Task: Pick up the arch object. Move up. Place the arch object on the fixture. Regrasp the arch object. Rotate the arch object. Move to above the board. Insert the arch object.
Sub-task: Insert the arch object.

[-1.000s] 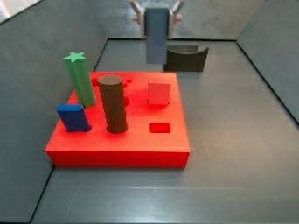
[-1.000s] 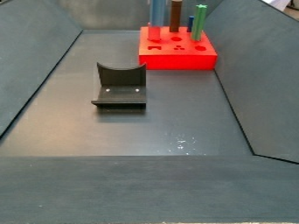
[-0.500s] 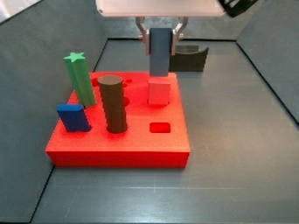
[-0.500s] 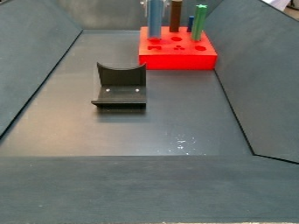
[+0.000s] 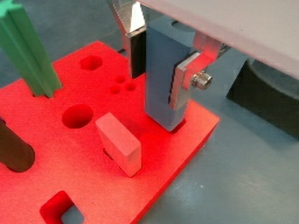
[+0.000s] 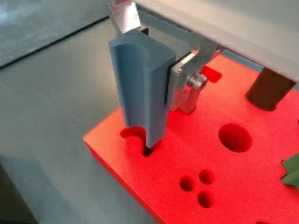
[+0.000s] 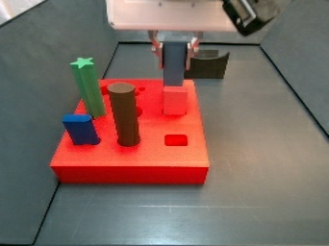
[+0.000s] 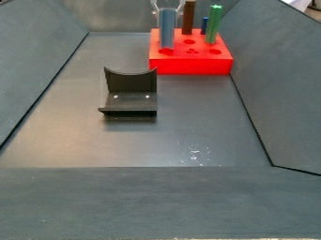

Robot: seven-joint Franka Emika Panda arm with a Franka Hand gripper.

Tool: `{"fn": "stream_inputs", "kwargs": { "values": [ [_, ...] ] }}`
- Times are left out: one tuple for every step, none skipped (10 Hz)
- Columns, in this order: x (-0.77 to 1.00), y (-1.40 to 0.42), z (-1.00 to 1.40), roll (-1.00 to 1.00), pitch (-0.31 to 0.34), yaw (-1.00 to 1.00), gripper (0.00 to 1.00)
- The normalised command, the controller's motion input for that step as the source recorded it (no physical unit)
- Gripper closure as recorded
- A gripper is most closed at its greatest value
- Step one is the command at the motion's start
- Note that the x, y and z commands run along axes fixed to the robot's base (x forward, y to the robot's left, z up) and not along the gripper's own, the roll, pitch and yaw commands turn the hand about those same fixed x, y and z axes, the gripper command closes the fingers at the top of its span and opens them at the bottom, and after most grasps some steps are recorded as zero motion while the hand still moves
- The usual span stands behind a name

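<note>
Arch object [image 6: 142, 83] work was at its last step, over the board [image 7: 141, 154] — the largest thing on the dark floor [image 8: 150, 141], a thick red slab with shaped holes. From it rose the green star peg [image 7: 87, 85], the dark brown cylinder [image 7: 123, 113], the short blue block [image 7: 80, 129] and a low red peg [image 7: 176, 99]. Well apart from the board in a side view sat the fixture [image 8: 128, 92], empty, its curved dip facing up.

The claw [image 5: 163, 74] hung above the board's far edge, beside the red peg, its flat silver plates clamped on the arch object's narrow side faces near the upper end. The piece stood upright, and in a wrist view its lower end met the mouth of a small hole at the board's corner; how deep it sat could not be told.

It looked rigid and light — a smooth, hard slate-blue bar, unlikely to bend or mar. Smooth faces may slip under a downward push, so a firm hold high on the flat sides seemed right, leaving the lower end free to enter the hole. Any tilt would likely jam it against the hole's edge.
</note>
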Motion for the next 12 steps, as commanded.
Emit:
{"fn": "stream_inputs", "kwargs": {
  "values": [
    [0.00,0.04,-0.30,0.09,0.000,0.00,1.00],
    [0.00,0.04,-0.28,0.09,0.000,0.04,1.00],
    [0.00,0.03,-0.29,0.06,-0.001,0.09,1.00],
    [0.04,0.01,-0.29,0.04,-0.004,0.13,1.00],
    [0.12,0.00,-0.31,0.01,-0.011,0.10,1.00],
    [0.13,0.00,-0.32,0.01,-0.016,0.07,1.00],
    [0.12,0.00,-0.32,0.00,-0.017,0.04,1.00],
    [0.19,0.00,-0.33,0.00,-0.019,0.00,1.00],
    [0.15,0.00,-0.35,0.00,-0.034,-0.01,1.00],
    [0.05,0.00,-0.38,0.04,-0.011,-0.03,1.00],
    [0.00,0.02,-0.35,0.07,0.000,0.00,1.00],
    [-0.01,0.05,-0.35,0.09,-0.016,0.00,1.00]
  ]
}}
